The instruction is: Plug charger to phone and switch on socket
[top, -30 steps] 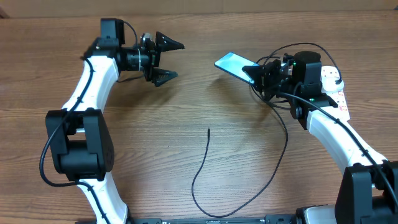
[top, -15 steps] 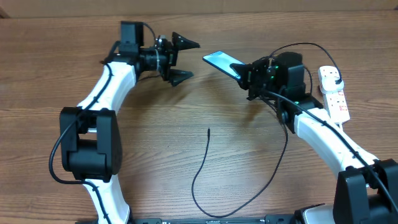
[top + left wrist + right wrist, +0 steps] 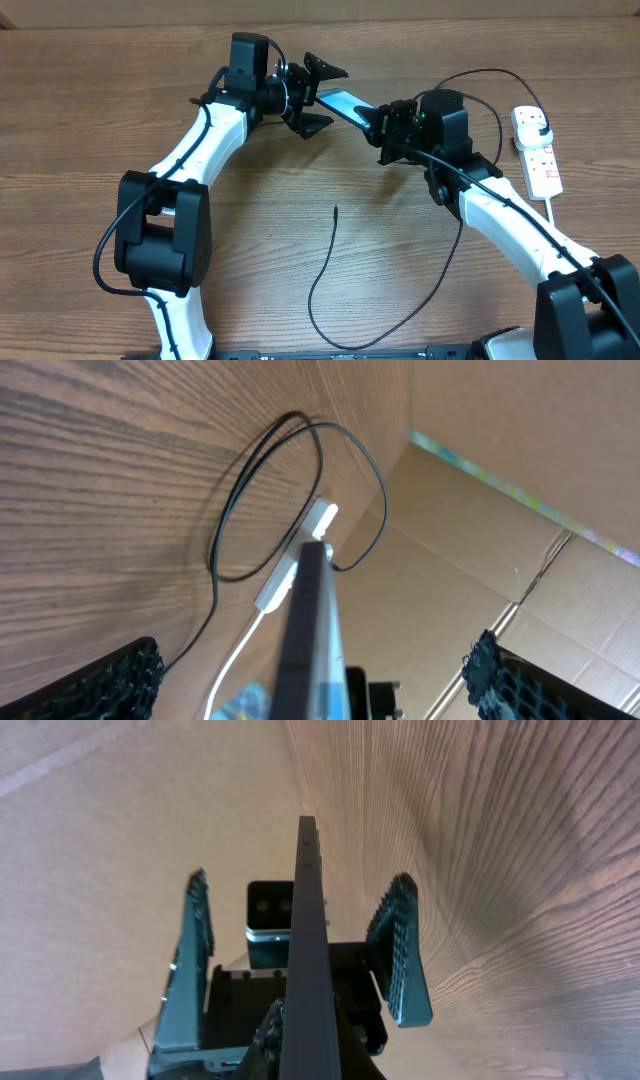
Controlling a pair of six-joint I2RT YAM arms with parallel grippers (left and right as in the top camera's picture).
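Phone [image 3: 345, 103] aloft over the table's [image 3: 240, 230] far middle, pinched in the closed fingers of the right gripper [image 3: 385, 125]; carried leftward since 1 second ago, now between the spread-wide fingers of the left gripper [image 3: 337, 96]. Edge-on in both wrist views; in overhead alone, charger [image 3: 312, 285] tip lying loose, well apart from socket [image 3: 537, 150].

Edge-on phone [image 3: 312, 630] between spread fingers [image 3: 112, 682]

My left arm [image 3: 190, 150] and right arm [image 3: 515, 222] wear white shells between bulky black joints, with a thin black cable [image 3: 97, 268] looping beside each. My left gripper [image 3: 324, 97] has black triangular fingers [image 3: 328, 71] with knobbly mesh-textured pads [image 3: 115, 682], seen at the lower corners
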